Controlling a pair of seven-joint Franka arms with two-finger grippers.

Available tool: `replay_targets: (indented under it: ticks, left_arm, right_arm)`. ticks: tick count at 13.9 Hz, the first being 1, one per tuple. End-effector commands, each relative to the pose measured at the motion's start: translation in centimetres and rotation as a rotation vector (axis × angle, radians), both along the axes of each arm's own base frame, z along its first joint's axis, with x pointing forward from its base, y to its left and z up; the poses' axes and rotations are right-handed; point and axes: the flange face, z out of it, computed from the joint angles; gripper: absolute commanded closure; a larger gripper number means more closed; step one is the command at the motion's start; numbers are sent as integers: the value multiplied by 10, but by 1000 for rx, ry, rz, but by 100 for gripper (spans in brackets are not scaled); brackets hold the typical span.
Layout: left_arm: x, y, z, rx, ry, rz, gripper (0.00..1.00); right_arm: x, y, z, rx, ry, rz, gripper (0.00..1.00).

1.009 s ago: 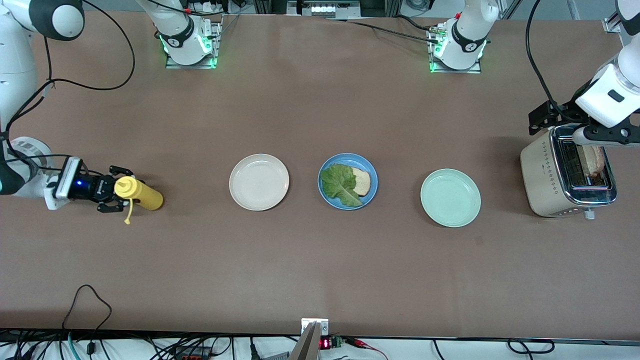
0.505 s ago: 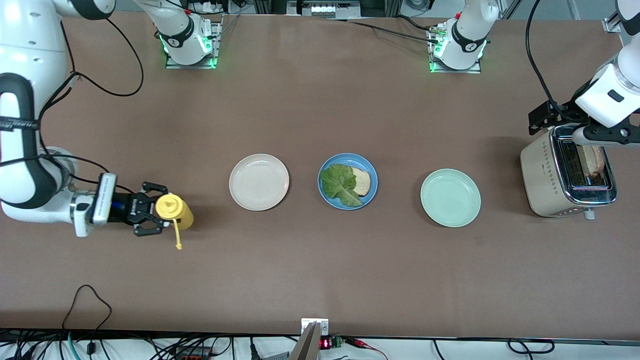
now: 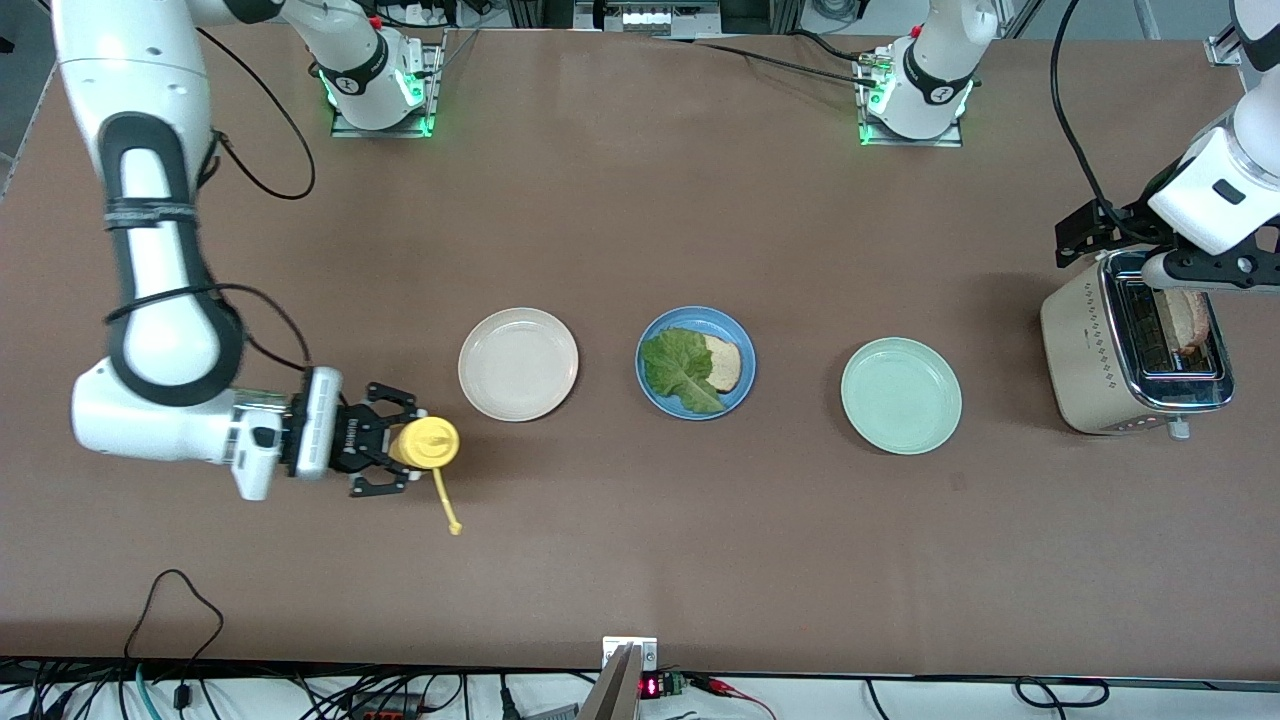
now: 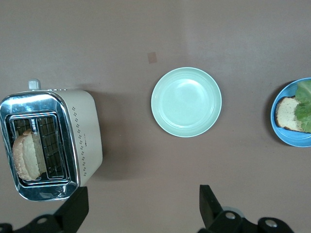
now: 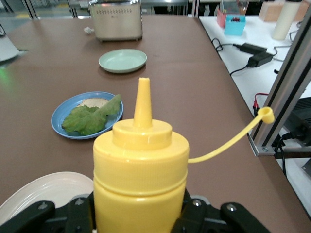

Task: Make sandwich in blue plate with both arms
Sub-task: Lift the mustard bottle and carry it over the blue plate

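Beside the cream plate (image 3: 518,363), right pincer (image 3: 385,453) clamped on mustard bottle (image 3: 425,443); carry level to blue plate (image 3: 650,335), nozzle above lettuce (image 3: 678,368). Above toaster (image 3: 1095,365), left pincer (image 4: 141,208) apart, waiting.

Wide bare table (image 3: 640,560) is lying open across lower frame & upper centre. Cream plate (image 3: 518,363) is sitting mid-frame btwn yellow bottle (image 3: 425,443) & blue plate (image 3: 696,362). Toaster (image 3: 1130,345) is blocking the mid-frame edge past the mint plate (image 3: 901,395).

No legible text or labels anywhere.
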Motion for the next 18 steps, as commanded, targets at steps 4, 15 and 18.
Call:
replay_targets:
  ticks: [4,15,18]
  left_arm:
    - [-5,-4,3,-5,2,6,0]
    - [-6,-1,3,-6,10,11,0]
    - [-4,-2,2,-7,12,11,0]
  right_arm:
    - [-14,99,15,-296,-35,-25,72]
    - [-89,247,23,-825,-149,-36,72]
    - [-118,288,15,-939,-218,-56,72]
